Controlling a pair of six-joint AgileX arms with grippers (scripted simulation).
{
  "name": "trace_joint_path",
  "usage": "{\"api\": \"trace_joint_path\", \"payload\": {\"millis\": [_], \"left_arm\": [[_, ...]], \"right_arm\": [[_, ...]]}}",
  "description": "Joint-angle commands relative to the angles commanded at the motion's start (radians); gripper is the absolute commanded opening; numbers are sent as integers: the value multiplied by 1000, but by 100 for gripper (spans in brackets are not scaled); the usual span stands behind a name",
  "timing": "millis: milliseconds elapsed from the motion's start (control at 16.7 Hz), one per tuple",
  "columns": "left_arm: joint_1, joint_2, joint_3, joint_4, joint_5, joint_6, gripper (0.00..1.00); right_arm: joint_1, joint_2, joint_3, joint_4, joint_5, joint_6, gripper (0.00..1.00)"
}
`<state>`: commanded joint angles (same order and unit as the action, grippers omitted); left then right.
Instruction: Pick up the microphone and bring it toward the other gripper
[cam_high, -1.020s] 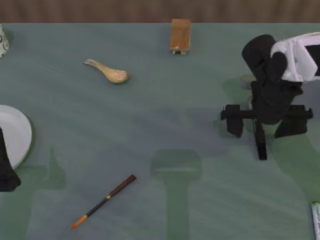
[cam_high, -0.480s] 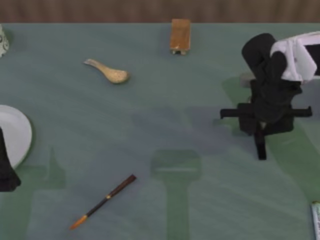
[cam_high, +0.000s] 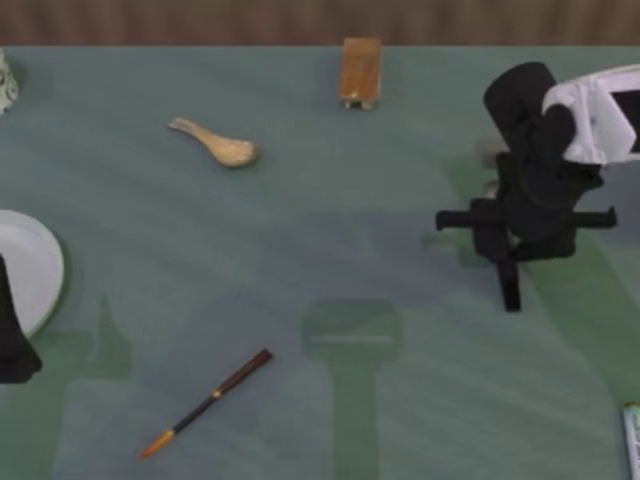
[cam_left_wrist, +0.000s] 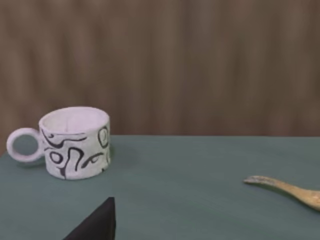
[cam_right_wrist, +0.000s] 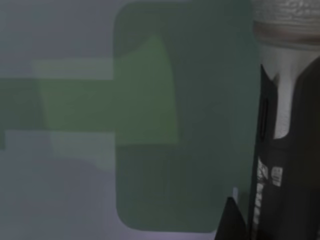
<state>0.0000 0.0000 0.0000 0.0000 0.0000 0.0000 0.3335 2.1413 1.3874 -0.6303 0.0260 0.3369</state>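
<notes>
**Trainee:** Where is the microphone (cam_high: 511, 285)?

**Instructor:** On the table's right side, clenched in your right gripper (cam_high: 510, 240); its black handle sticks out below the fingers, and the right wrist view shows its mesh head close by. Its shadow sits apart from it, so judge it lifted.

**Trainee:** How should you do the carry well?

**Instructor:** Keep the clamp firm, travel leftward level, and pass above the paintbrush (cam_high: 205, 403) and spoon (cam_high: 217, 143). Your left gripper (cam_high: 12, 340) waits at the left edge beside the plate (cam_high: 40, 262); you cannot tell its finger state.
</notes>
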Motion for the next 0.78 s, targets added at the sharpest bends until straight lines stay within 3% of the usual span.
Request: {"api": "trace_joint_path", "payload": {"millis": [300,780], "left_arm": [[0,0,0,0,0,0,100],[0,0,0,0,0,0,100]], "right_arm": [[-1,-50,-71,290,-97,-62,0],[-8,-197,-290,1029,-324,-210,0]]}}
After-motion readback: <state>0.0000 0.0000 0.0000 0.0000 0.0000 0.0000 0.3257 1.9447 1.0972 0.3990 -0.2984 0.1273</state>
